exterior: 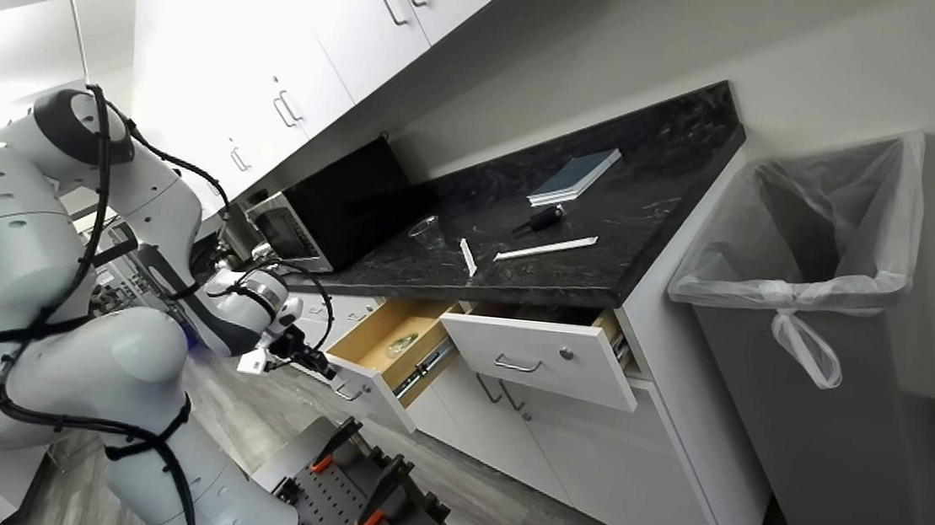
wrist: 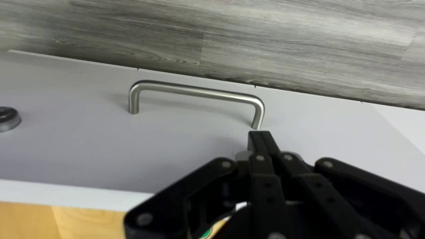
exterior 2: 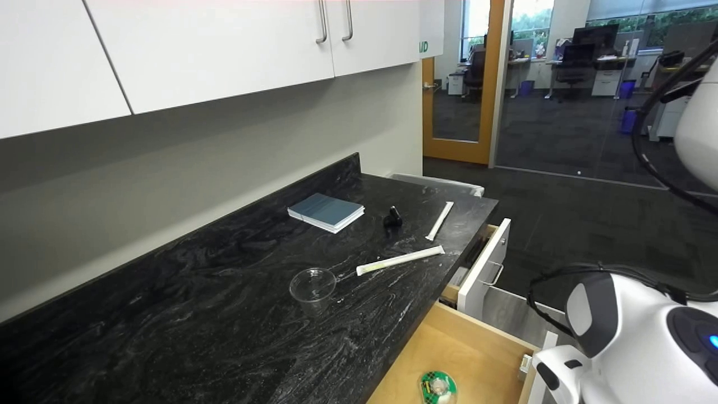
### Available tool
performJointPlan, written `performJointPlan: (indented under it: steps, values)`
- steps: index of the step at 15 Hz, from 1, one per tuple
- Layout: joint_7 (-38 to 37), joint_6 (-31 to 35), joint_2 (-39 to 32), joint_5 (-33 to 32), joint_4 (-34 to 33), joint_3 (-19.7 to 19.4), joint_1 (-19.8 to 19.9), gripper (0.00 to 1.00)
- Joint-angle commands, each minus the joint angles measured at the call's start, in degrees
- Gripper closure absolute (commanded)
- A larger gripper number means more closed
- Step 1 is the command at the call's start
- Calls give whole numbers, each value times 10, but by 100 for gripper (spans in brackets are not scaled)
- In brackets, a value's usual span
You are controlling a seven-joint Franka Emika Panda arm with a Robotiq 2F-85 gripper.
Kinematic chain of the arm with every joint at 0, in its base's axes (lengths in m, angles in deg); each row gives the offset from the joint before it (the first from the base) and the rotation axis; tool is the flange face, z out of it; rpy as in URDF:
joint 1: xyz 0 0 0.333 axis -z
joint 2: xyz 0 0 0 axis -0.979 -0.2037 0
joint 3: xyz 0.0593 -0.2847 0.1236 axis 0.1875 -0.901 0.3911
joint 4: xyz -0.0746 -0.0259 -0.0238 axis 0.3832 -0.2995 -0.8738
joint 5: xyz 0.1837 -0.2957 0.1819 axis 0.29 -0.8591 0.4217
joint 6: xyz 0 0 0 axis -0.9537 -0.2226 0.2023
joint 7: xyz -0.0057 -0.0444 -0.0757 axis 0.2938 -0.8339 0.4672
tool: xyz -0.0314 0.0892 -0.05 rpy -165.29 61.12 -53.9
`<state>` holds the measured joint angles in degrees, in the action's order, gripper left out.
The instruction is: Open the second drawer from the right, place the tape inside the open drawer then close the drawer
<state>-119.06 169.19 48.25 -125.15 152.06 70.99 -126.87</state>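
My gripper (wrist: pixel 260 133) hangs outside the white drawer front (wrist: pixel 159 142), fingertips together — nothing between them — near one foot of the handle (wrist: pixel 196 91), whose bar runs crosswise to me (touching or apart, I cannot tell). Beyond the front the tape (exterior 2: pixel 437 387) lies in the open drawer (exterior 2: pixel 477 336), so I judge the coming move a push straight inward.

Green tape (exterior 2: pixel 438 387) flat inside the open, white-fronted drawer (exterior 2: pixel 474 343)
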Motion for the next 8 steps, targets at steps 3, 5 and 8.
performJointPlan:
  steps: [3,5,8]
  values:
    - [-153,-25,-24,-188,-71,-79,-66,100]
    - [-204,-33,-31,-247,-85,-90,-73,100]
    - [-280,-40,-49,-332,-108,-101,-66,100]
